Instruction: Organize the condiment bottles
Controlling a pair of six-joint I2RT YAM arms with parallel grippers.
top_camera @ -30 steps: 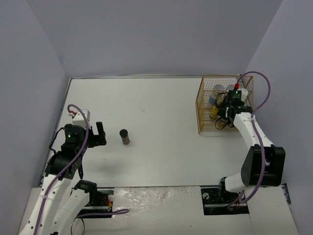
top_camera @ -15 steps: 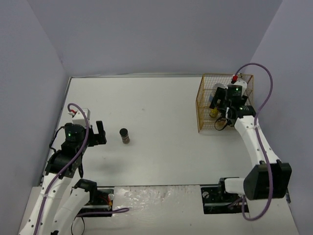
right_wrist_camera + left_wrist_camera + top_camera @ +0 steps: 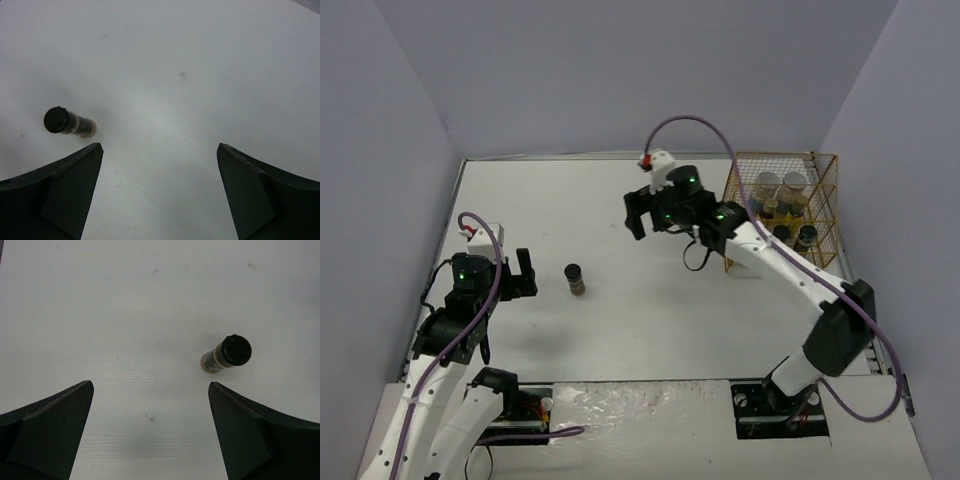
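Note:
One short dark jar with a black lid (image 3: 575, 279) stands alone on the white table, left of centre. It also shows in the left wrist view (image 3: 226, 354) and the right wrist view (image 3: 67, 122). My left gripper (image 3: 524, 272) hangs open just left of it, and its jaws (image 3: 150, 385) hold nothing. My right gripper (image 3: 648, 214) hovers open over the table's middle, well right of the jar, with nothing between its fingers (image 3: 159, 146). The other condiment bottles sit inside the gold wire basket: two silver-lidded jars (image 3: 767, 183) at the back and dark jars (image 3: 806, 236) in front.
The gold wire basket (image 3: 783, 154) stands at the back right of the table, against the right wall. Purple-grey walls close the table on the left, back and right. My right arm stretches from its base past the basket's front left corner.
My right arm has come out of the basket and swung left over the table's middle, and its jaws have opened. The left arm and the lone jar have not moved.

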